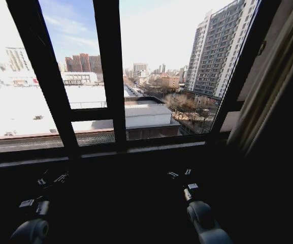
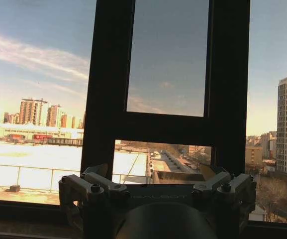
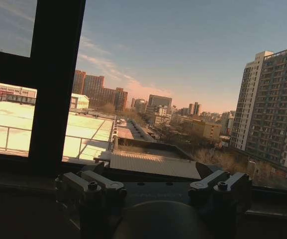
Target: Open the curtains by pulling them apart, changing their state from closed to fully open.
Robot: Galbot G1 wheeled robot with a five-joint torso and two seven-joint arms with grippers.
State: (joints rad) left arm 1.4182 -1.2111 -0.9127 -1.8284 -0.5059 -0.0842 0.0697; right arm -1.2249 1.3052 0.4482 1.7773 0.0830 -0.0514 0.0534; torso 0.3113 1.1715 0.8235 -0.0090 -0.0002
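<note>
A cream-beige bunched curtain (image 1: 275,81) hangs in long pleats at the far right of the window, beside the black frame post (image 1: 242,76). The panes in front of me are uncovered and show the city outside. Both arms are held low in the dark below the sill. My left gripper (image 1: 52,179) is at the lower left, its jaws open and holding nothing. My right gripper (image 1: 180,173) is at the lower middle, well left of the curtain and also open and empty. In the wrist views the left gripper (image 2: 153,172) and the right gripper (image 3: 150,172) both point at the glass.
Thick black window bars (image 1: 110,71) split the glass into panes, with a crossbar (image 1: 88,114) at mid height. A dark sill (image 1: 136,150) runs across just beyond the grippers. The area below the sill and at the right is in deep shadow.
</note>
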